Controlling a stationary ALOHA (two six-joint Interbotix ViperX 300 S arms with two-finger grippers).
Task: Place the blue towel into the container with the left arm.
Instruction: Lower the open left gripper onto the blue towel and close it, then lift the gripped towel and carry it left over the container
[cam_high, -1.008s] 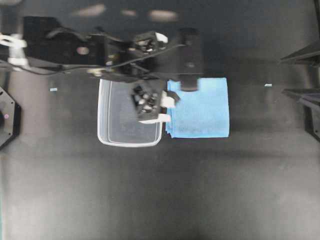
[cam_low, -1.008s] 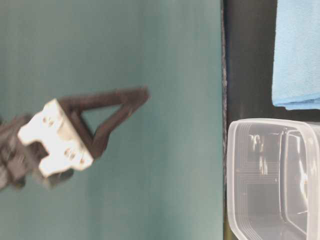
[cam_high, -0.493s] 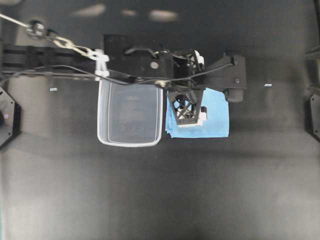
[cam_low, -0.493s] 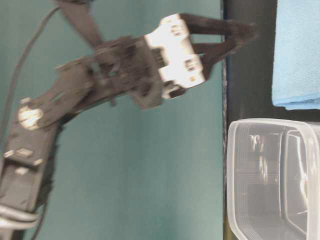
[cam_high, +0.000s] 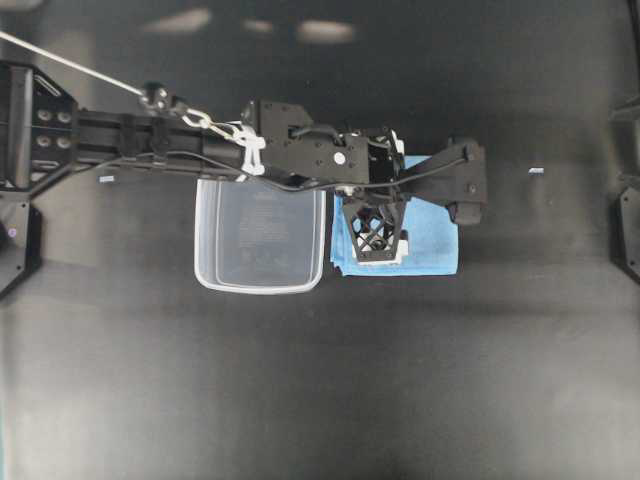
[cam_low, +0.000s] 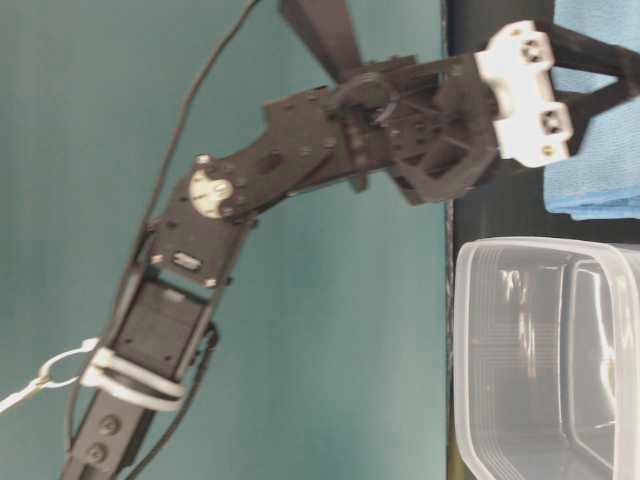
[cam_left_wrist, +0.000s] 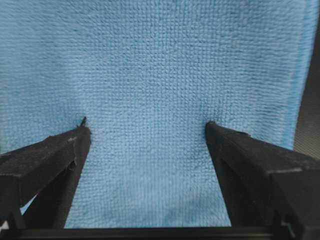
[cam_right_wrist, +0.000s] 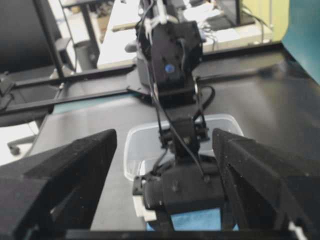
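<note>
Black tabletop (cam_high: 300, 380): left claw (cam_left_wrist: 145, 131), spread wide, presses onto blue towel (cam_left_wrist: 150, 75).

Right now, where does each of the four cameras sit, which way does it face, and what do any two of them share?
Overhead: above the table, facing straight down on the blue towel, the container and the left arm.
Table-level: at the table's edge, its picture turned sideways, showing the left arm, towel edge and container.
Left wrist: on the left gripper, looking down between open jaws at the towel.
Right wrist: on the right gripper, held back, jaws open, facing the left arm and container.
Shared: all four show the towel.
</note>
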